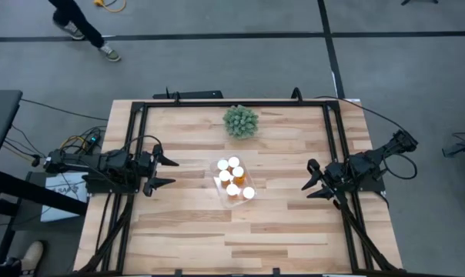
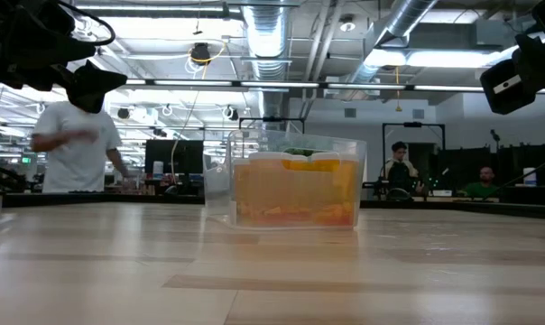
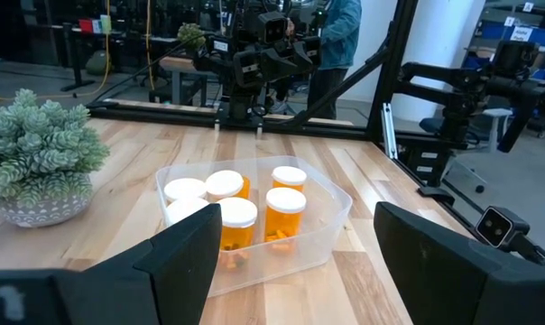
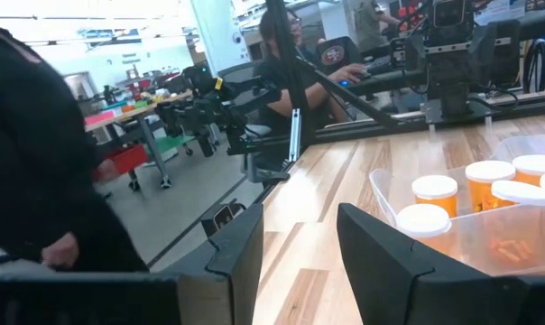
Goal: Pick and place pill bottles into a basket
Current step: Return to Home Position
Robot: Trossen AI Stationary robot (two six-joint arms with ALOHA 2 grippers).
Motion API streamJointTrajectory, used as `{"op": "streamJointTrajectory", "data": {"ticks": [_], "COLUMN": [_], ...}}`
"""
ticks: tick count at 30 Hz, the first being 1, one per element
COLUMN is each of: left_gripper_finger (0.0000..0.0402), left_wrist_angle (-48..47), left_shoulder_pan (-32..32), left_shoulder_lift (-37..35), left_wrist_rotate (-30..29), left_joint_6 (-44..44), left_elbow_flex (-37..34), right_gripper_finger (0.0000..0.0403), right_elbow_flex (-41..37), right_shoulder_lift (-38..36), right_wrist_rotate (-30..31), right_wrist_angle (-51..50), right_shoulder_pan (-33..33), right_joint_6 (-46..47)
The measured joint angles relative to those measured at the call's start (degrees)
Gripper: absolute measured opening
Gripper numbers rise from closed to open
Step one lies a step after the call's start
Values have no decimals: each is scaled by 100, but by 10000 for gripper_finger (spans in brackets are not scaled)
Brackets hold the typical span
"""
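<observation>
Standing upright, six pill bottles [image 1: 238, 172] fill the clear basket [image 3: 336, 226] at mid-table.
The left gripper [image 1: 175, 171] and right gripper [image 1: 308, 177] hang near opposite table edges, well apart from it, both partly open and holding nothing; a spiky green plant [image 1: 241, 121] sits nearby.

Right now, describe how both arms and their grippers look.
Both arms are dark, near black, built of blocky jointed segments. The left arm carries thin black cables and coloured wires; the right arm has a looping black cable. The left gripper and right gripper each have two flat, tapered dark fingers.
</observation>
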Motion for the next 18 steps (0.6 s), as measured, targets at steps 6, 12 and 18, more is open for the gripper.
{"op": "streamJointTrajectory", "data": {"ticks": [6, 12, 18], "left_gripper_finger": [281, 281, 281], "left_wrist_angle": [0, 0, 0], "left_shoulder_pan": [0, 1, 2], "left_shoulder_lift": [0, 0, 0], "left_wrist_rotate": [0, 2, 0], "left_joint_6": [7, -14, -1], "left_elbow_flex": [-2, 0, -2], "right_gripper_finger": [136, 136, 136], "right_elbow_flex": [0, 0, 1], "right_shoulder_lift": [0, 0, -1], "right_wrist_rotate": [0, 0, 0], "right_wrist_angle": [-1, 0, -2], "right_shoulder_pan": [0, 0, -2], "right_joint_6": [-1, -1, 1]}}
